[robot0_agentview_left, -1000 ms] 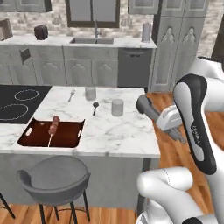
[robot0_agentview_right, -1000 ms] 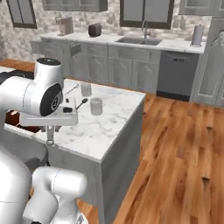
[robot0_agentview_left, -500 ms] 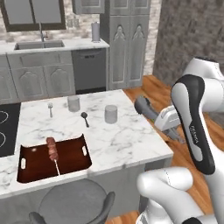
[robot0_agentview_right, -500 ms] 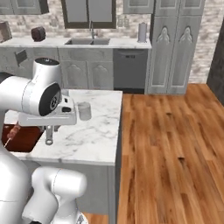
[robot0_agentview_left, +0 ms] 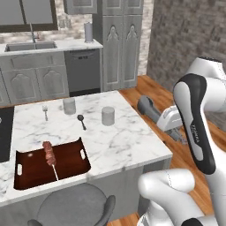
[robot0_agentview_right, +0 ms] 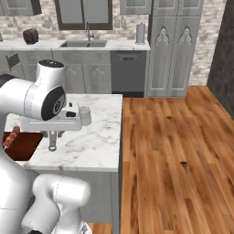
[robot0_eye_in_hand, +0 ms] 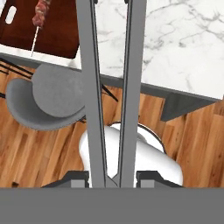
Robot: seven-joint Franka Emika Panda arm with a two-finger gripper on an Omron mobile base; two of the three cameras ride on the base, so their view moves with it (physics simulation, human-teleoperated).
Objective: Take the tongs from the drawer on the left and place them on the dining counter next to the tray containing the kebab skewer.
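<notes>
My gripper (robot0_eye_in_hand: 112, 177) is shut on the tongs (robot0_eye_in_hand: 92, 87), whose two slim grey arms run up the middle of the hand view. From the right base view the tongs (robot0_agentview_right: 52, 145) hang below the gripper (robot0_agentview_right: 52, 133) at the near edge of the dining counter (robot0_agentview_right: 98, 137). The dark reddish tray (robot0_agentview_left: 66, 170) sits on the dining counter (robot0_agentview_left: 123, 141) at its near left, with the kebab skewer (robot0_agentview_left: 49, 154) lying in it. Both tray (robot0_eye_in_hand: 57, 30) and skewer (robot0_eye_in_hand: 39, 15) show at the top left of the hand view. The drawer is open at the left edge of the right base view.
Two grey cups (robot0_agentview_left: 69, 106) (robot0_agentview_left: 107, 115), a small fork (robot0_agentview_left: 44, 110) and a dark spoon (robot0_agentview_left: 81, 120) stand behind the tray. A grey stool (robot0_agentview_left: 75, 207) sits at the counter's near side. The sink worktop (robot0_agentview_left: 44, 46) runs along the back wall. Wood floor (robot0_agentview_right: 173, 137) lies to the right.
The base has turned, so the whole scene has shifted. The arm's pose and its hold on the tongs are unchanged.
</notes>
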